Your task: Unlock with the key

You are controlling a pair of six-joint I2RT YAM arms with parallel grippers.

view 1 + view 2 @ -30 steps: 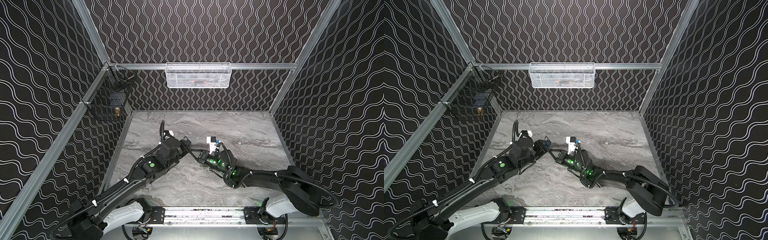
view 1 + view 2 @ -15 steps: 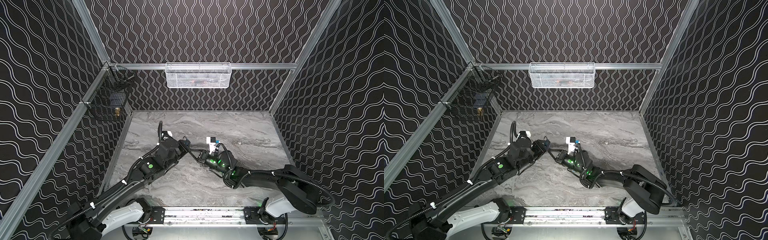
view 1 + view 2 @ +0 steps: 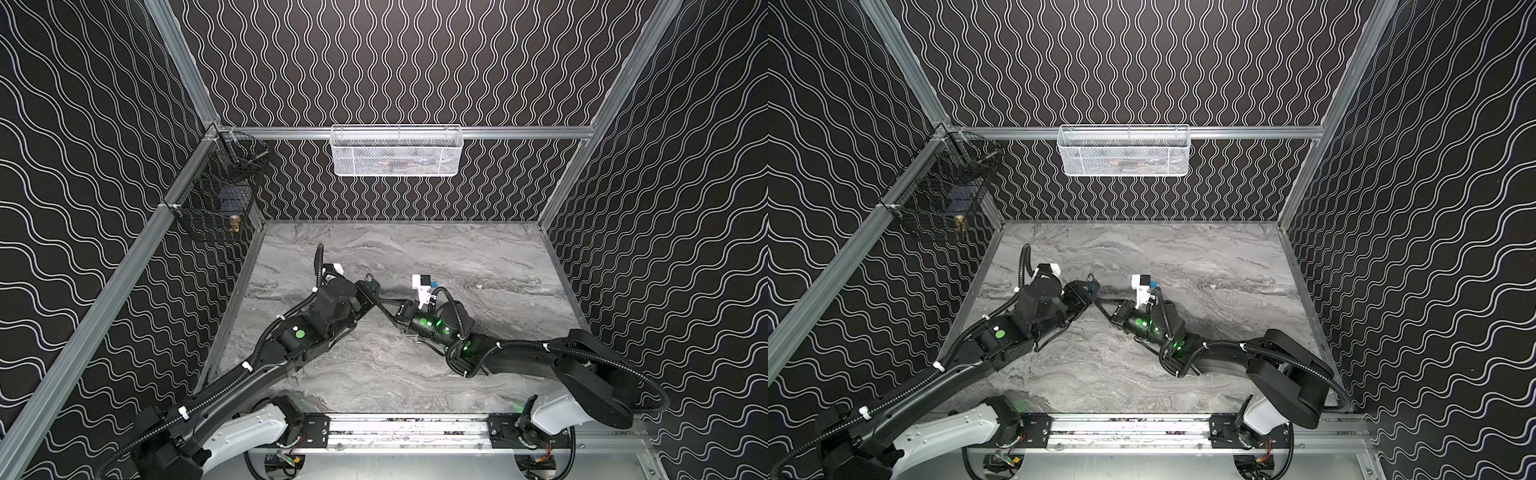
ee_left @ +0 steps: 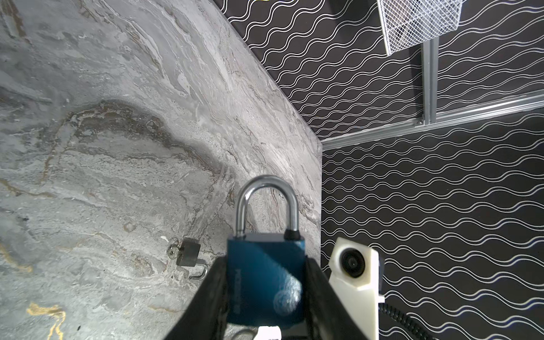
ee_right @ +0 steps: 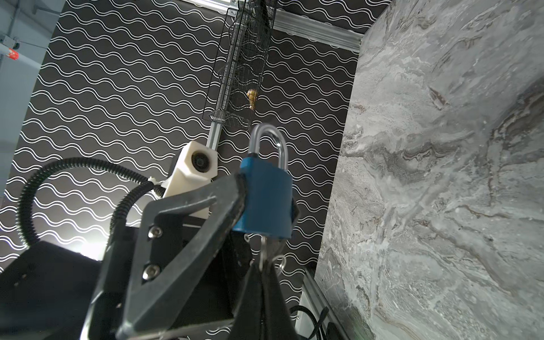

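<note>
My left gripper [image 4: 265, 266] is shut on the body of a blue padlock [image 4: 265, 279], one black finger [image 4: 212, 285] on each side. It holds the padlock above the table, in mid-air. The steel shackle [image 4: 266, 188] sits seated in the body. In the right wrist view a small silver key [image 5: 263, 250] sticks into the underside of the padlock [image 5: 266, 200], and my right gripper [image 5: 263, 272] is shut on the key's head. In both top views the two grippers meet at the padlock [image 3: 372, 286] [image 3: 1093, 286] over the table's middle.
A small grey padlock [image 4: 188, 253] with a key in it and its shackle swung open lies on the marble table [image 4: 103, 176]. A white mesh basket [image 3: 397, 151] hangs on the back wall. A black wire basket [image 3: 216, 199] hangs on the left wall.
The left arm's wrist has drifted slightly to the left. Both grips stay as they were, and the right arm has hardly moved.
</note>
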